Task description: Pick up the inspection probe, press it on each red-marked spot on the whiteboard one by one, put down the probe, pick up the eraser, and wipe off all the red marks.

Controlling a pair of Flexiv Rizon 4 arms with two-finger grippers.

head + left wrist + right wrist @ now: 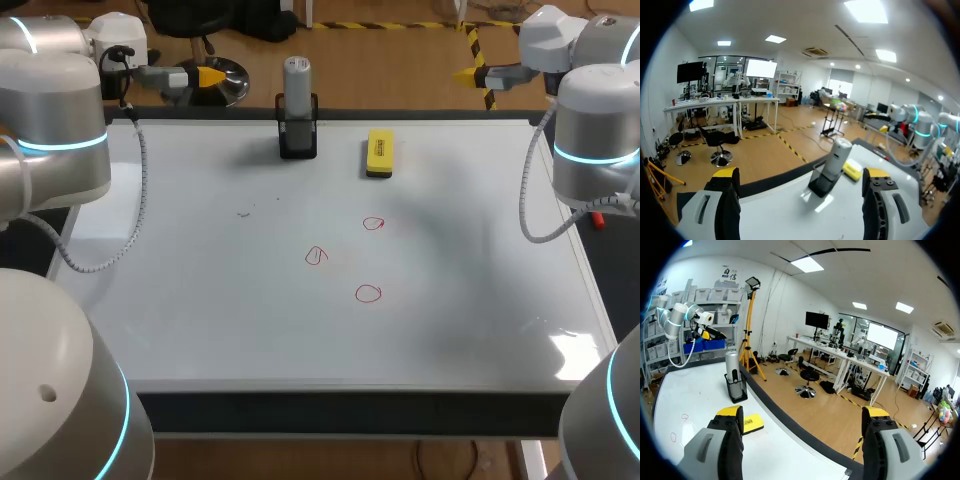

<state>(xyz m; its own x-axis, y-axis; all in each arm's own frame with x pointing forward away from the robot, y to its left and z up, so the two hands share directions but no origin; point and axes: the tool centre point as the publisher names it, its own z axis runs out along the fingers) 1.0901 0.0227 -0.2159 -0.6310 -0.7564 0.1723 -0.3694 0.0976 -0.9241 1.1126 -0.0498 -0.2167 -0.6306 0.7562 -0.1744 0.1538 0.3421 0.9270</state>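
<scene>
three red loops (369, 293) | glossy whiteboard (200, 300) | cylindrical probe (297, 85) | yellow block eraser (379, 152)

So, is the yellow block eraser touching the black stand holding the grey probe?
Apart. The head view shows bare whiteboard between the yellow block eraser and the black stand.

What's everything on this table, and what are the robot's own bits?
whiteboard: one, white, covering the table top
inspection probe: one, grey, upright in its holder at the far edge
holder: one, black, far edge near the middle
eraser: one, yellow, lying to the right of the holder
red marks: three, red loops, mid-board
left arm: one, grey-white, left side
right arm: one, grey-white, right side
left gripper: one, yellow-tipped, open, far left corner
right gripper: one, yellow-tipped, open, far right corner
</scene>
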